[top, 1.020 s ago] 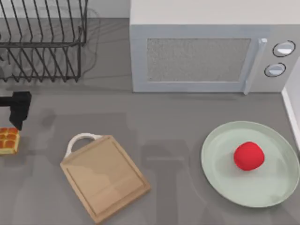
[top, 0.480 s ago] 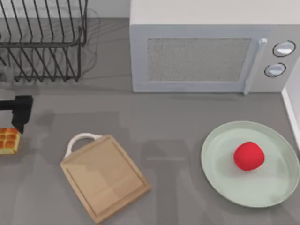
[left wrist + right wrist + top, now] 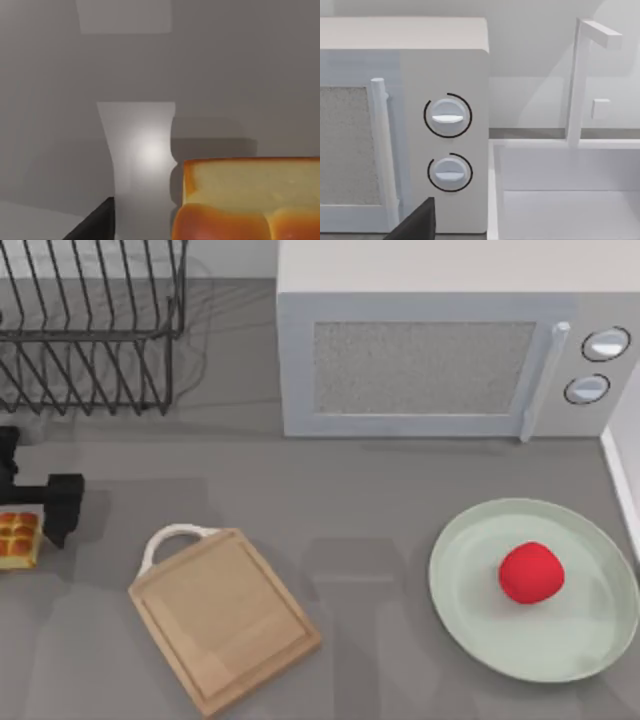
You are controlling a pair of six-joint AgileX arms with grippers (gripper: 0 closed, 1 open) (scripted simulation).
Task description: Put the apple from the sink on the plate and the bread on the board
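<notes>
The red apple (image 3: 531,572) rests on the pale green plate (image 3: 470,600) at the right of the table. At the far left edge lies the bread (image 3: 18,538), a small block of golden rolls, on the bare table to the left of the wooden board (image 3: 225,618). My left gripper (image 3: 62,512) hovers just right of the bread, open and holding nothing. In the left wrist view the bread (image 3: 250,200) is close up, beside one dark fingertip (image 3: 95,227). My right arm is parked; its dark fingertip (image 3: 417,222) faces the microwave and the sink (image 3: 560,200).
A white microwave (image 3: 440,350) stands at the back, with a black wire dish rack (image 3: 90,330) at the back left. The sink rim (image 3: 625,475) runs along the right edge, with a white faucet (image 3: 580,80) behind the basin.
My left gripper has moved toward the table's front and slightly right, ending beside the bread. The bread, board, plate and apple have not moved.
</notes>
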